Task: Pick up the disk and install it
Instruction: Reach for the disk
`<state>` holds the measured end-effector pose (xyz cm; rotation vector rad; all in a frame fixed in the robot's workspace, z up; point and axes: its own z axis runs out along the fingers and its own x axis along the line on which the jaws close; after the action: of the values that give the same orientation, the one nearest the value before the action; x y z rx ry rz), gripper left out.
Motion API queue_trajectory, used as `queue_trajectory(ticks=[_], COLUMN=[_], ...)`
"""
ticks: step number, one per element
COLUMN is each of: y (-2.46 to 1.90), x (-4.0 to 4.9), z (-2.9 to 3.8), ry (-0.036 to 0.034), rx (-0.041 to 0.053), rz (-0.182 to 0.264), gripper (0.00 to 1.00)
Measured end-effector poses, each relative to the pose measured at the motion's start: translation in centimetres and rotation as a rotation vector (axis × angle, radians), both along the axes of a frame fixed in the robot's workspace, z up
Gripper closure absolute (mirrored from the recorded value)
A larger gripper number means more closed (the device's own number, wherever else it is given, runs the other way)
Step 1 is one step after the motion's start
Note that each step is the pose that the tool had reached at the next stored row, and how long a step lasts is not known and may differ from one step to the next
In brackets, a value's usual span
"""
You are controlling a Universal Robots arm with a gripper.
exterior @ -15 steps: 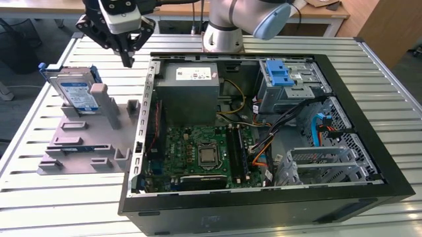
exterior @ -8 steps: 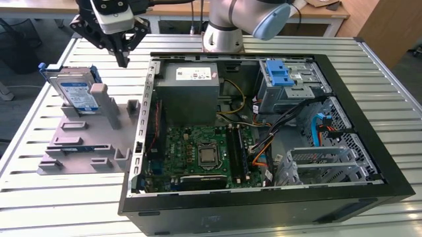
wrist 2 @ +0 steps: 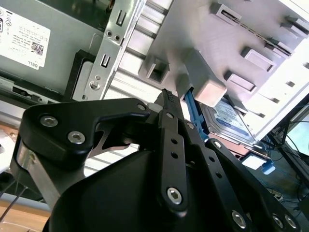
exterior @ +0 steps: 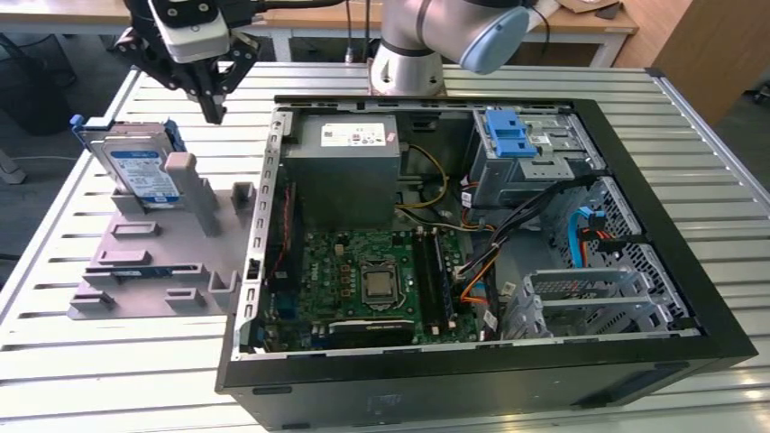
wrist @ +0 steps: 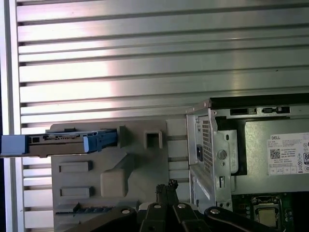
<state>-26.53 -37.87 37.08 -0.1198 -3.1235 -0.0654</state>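
Note:
The disk (exterior: pixel 135 167) stands on edge in a grey holder (exterior: pixel 157 262) on the slatted table, at the exterior view's left of the open computer case. It is silver with a white-and-blue label and a blue frame. My gripper (exterior: pixel 215 113) hangs above the table just behind the holder, between the disk and the case, apart from both. Its black fingers are shut with nothing between them. In the second wrist view the gripper (wrist 2: pixel 166 95) points toward the holder (wrist 2: pixel 217 38), with the disk (wrist 2: pixel 231 121) beyond it. The first wrist view looks down on the disk's edge (wrist: pixel 63 140) and the gripper (wrist: pixel 166 186).
The open computer case (exterior: pixel 481 388) takes up the middle and the exterior view's right. Inside are a grey power supply (exterior: pixel 349 149), a motherboard (exterior: pixel 373 280), cables and a metal drive bay with a blue latch (exterior: pixel 511 135). The arm's base (exterior: pixel 409 63) stands behind the case.

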Motion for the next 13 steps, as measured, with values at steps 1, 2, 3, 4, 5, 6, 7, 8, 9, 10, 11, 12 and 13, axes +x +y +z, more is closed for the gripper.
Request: queue_trajectory(ticks=[1,2,3,4,5,6,7,8,9,10,11,12,13], y=[0.01,0.01,0.01,0.02,0.02,0.02,0.03,0.03,0.03,0.04,0.04,0.04,0.05], x=[-0.14,-0.3,-0.45,-0.6,-0.74,-0.87,-1.01,-1.15,-1.29,-1.43,-1.56,-1.69,-1.82], z=[-0.01,-0.02,-0.03,-0.03,-0.05,-0.06,-0.07,-0.08,-0.09,-0.1,-0.11,-0.13,-0.14], ry=[0.0,0.0,0.0,0.0,0.0,0.0,0.0,0.0,0.0,0.0,0.0,0.0,0.0], rx=[0.0,0.0,0.0,0.0,0.0,0.0,0.0,0.0,0.0,0.0,0.0,0.0,0.0], rz=[0.0,0.0,0.0,0.0,0.0,0.0,0.0,0.0,0.0,0.0,0.0,0.0,0.0], gripper=[0.89,0.89,0.89,0.89,0.89,0.89,0.89,0.89,0.89,0.89,0.89,0.89,0.89])
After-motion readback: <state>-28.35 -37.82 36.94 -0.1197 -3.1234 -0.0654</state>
